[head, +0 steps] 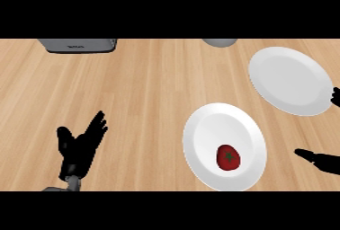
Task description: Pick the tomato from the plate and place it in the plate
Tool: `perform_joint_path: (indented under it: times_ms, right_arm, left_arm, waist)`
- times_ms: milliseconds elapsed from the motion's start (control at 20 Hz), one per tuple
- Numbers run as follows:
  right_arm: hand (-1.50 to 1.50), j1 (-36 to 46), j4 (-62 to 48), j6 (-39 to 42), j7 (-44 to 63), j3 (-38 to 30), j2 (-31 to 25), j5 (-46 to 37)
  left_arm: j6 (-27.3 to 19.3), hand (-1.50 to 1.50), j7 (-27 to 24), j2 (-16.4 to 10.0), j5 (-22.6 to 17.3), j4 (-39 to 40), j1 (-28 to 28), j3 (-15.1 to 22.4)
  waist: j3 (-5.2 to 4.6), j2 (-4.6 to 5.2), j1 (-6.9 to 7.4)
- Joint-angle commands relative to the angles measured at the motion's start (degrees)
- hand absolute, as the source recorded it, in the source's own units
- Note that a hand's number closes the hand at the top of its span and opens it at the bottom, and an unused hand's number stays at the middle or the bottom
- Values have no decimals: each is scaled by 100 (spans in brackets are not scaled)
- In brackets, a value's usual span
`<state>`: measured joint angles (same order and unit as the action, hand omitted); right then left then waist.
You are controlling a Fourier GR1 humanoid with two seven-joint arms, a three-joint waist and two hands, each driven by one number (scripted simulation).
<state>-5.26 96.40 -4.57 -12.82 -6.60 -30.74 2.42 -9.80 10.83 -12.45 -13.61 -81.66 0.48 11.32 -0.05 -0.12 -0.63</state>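
Note:
A red tomato (228, 157) with a green stem lies on the near white plate (216, 126), in its lower half. A second white plate (290, 81) sits further back at the right with nothing on it. My right hand (321, 160) shows only partly at the right edge, to the right of the near plate and apart from the tomato; one fingertip (336, 96) shows beside the far plate. My left hand (81, 144) rests open at the lower left, fingers up, far from both plates.
A grey appliance (78, 45) stands at the counter's back left. A grey round object (219, 42) shows at the back edge, left of the far plate. Bare wooden counter (146, 90) lies between the left hand and the plates.

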Motion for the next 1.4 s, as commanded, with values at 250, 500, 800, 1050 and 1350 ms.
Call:
perform_joint_path:
  times_ms: [250,500,800,1050,1350]
  right_arm:
    - [-150,-173,1431,925,2147,842,-1171,-958]
    - [-150,-5,1612,1116,2909,1365,-979,-1644]
    - [-150,112,2070,1099,3975,2195,-155,-2647]
    - [-150,552,1553,1179,4582,2821,529,-3361]
    - [-150,46,1333,1406,4015,2690,788,-3345]
  left_arm:
    - [68,0,-32,-3,83,-278,200,75]
    - [-123,0,113,264,273,9,-114,112]
    - [60,0,-15,356,272,169,-129,-58]
    - [412,0,-73,67,177,49,108,-326]
    - [308,0,403,206,365,-350,167,-294]
  waist:
    - [-7,-10,62]
    - [2,11,59]
    - [4,7,53]
    - [4,9,90]
    - [7,6,65]
